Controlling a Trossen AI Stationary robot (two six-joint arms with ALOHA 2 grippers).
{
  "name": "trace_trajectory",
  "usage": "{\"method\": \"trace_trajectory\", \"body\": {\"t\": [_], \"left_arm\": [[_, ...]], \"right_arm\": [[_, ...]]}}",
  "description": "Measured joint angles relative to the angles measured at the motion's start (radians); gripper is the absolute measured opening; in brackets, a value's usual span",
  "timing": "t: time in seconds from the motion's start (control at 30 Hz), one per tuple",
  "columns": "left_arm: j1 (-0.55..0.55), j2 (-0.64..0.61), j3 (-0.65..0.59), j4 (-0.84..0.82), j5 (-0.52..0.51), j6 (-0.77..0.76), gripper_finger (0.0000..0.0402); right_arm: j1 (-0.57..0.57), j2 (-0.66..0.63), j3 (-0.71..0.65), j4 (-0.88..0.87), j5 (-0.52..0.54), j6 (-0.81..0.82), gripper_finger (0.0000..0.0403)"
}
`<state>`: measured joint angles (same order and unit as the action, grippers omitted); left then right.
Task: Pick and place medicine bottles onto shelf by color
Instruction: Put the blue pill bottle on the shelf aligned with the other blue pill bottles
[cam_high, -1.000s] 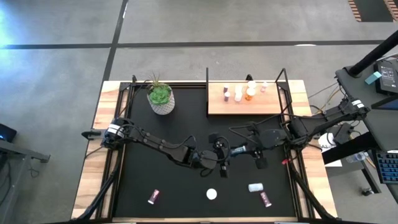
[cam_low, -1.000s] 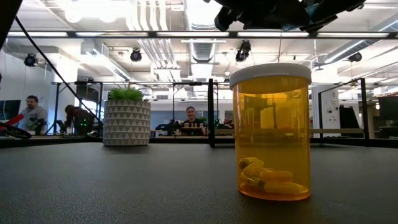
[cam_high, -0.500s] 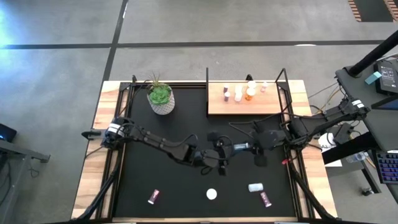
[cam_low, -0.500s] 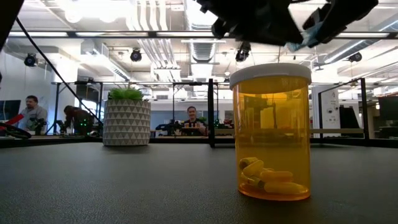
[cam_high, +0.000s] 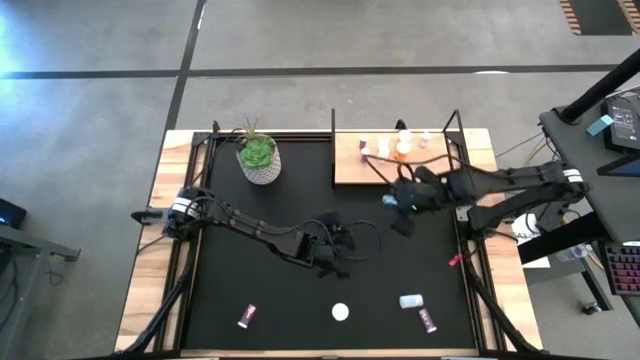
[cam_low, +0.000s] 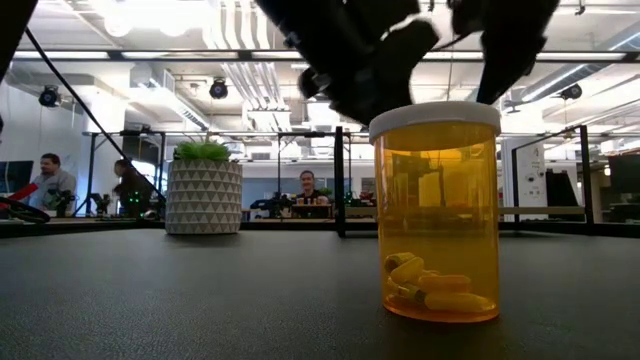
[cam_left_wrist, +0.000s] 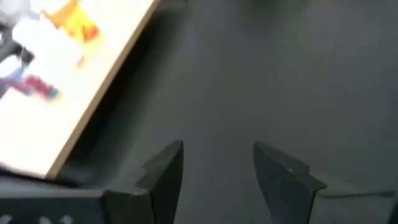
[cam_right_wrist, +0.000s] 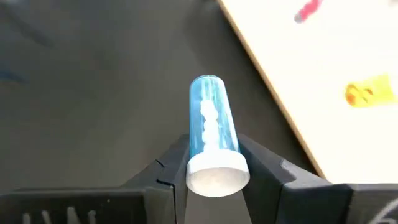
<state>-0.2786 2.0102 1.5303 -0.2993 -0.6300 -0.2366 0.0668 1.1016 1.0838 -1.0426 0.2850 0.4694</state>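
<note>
right gripper (cam_right_wrist: 214, 171) clamps one blue bottle (cam_right_wrist: 212, 130).

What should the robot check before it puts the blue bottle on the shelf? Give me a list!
1. Blue bottle held tight between the right gripper jaws: ok.
2. Bottle is near the shelf, just off its front edge: ok.
3. Bare wood left on the shelf for it: ok, the front part is free.
4. Left gripper out of the way, jaws open and empty over the black mat: ok.
5. Where the blue group stands on the shelf: cannot tell, the bottles there are too small.
6. Plant pot away from the path: ok.
</note>
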Motion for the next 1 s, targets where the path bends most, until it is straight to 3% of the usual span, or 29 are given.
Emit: {"method": "trace_trajectory", "body": {"t": [0.23, 0.43, 1.0], "left_arm": [[-0.005, -0.01, 0.0, -0.219, 0.0, -0.115, 0.0178], [-0.005, -0.018, 0.0, -0.332, 0.0, -0.124, 0.0178], [-0.005, -0.035, 0.0, -0.64, -0.008, -0.152, 0.0178]], "right_arm": [[-0.203, 0.157, 0.108, -0.072, -0.139, -0.082, 0.0107], [-0.316, 0.282, 0.215, -0.1, -0.204, -0.147, 0.0107], [-0.475, 0.592, 0.434, -0.237, -0.278, -0.202, 0.0107]]}}
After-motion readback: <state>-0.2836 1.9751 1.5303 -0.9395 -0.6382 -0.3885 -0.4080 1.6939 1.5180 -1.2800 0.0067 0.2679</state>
